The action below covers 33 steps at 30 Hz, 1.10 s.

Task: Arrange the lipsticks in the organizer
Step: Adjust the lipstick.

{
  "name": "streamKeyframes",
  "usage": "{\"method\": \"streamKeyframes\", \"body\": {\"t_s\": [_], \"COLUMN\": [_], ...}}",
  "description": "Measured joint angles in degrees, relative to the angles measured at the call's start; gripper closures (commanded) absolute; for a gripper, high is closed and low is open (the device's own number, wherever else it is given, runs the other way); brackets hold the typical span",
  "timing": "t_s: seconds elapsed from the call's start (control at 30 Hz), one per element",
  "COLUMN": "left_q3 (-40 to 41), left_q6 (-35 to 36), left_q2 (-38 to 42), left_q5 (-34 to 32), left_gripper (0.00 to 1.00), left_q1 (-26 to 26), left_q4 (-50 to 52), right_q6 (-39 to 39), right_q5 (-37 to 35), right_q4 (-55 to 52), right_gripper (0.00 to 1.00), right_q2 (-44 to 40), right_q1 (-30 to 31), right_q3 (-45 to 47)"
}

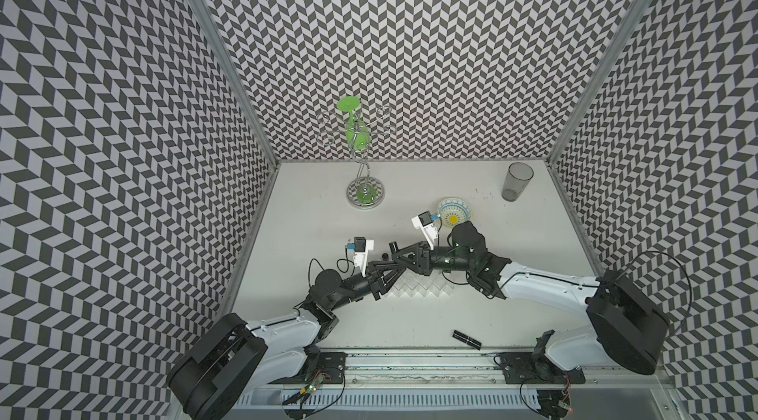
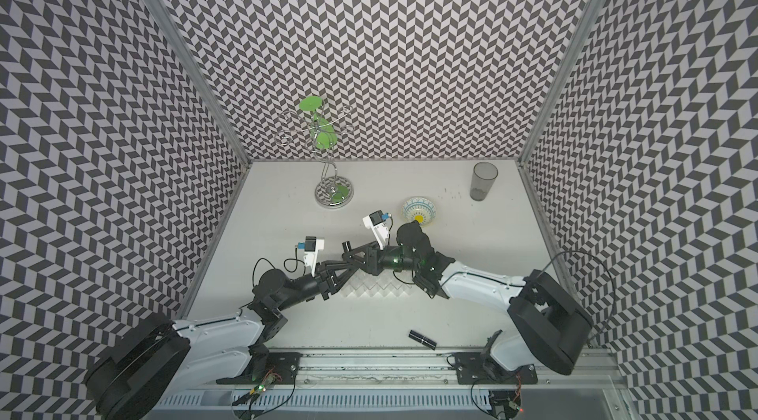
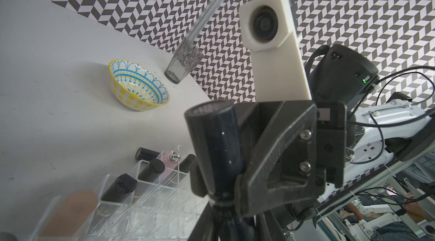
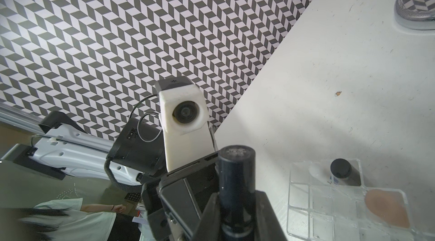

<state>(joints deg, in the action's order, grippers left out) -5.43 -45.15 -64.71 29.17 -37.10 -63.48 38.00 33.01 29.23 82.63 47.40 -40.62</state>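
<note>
**Handover above the rack.** Both pincers meet on one upright black lipstick. The right pincer is clamped on its shaft, and the left pincer is closing on the same tube. Below them stands the clear organizer, its cells holding several black tubes, a pink tube and a beige sponge. A spare lipstick lies on the table, well apart from both pincers. Beyond the right pincer sit a patterned bowl and a grey tumbler.

Black-and-white chevron walls enclose a scuffed white tabletop; metal posts, seemingly aluminium, edge the corners.
</note>
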Motion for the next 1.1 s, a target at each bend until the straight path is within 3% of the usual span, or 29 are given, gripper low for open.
{"method": "streamKeyframes", "body": {"t_s": [0.2,0.4,0.53,0.8,1.1], "left_q3": [0.1,-0.4,-2.3,-8.0,-8.5], "left_q6": [-0.7,1.7,4.7,11.5,13.6], "left_q2": [0.2,0.9,1.8,5.0,9.3], "left_q5": [-0.5,-0.2,-0.4,-4.0,-6.1], "left_gripper": [0.84,0.90,0.95,0.99,0.99], "left_q1": [0.0,0.0,0.0,-1.6,-2.3], "left_q4": [0.7,4.3,11.1,28.2,35.5], "right_q6": [-0.9,-1.2,-3.3,-9.1,-10.7], "right_q5": [-0.4,-0.5,-3.0,-12.9,-15.3], "right_q4": [-0.1,-1.0,-6.1,-22.8,-31.2], "right_gripper": [0.74,0.50,0.44,0.50,0.52], "right_q2": [0.0,0.0,-0.9,-1.9,0.7], "right_q1": [0.1,0.5,0.6,0.6,0.6], "right_q3": [0.0,0.0,-0.7,-11.3,-14.7]}}
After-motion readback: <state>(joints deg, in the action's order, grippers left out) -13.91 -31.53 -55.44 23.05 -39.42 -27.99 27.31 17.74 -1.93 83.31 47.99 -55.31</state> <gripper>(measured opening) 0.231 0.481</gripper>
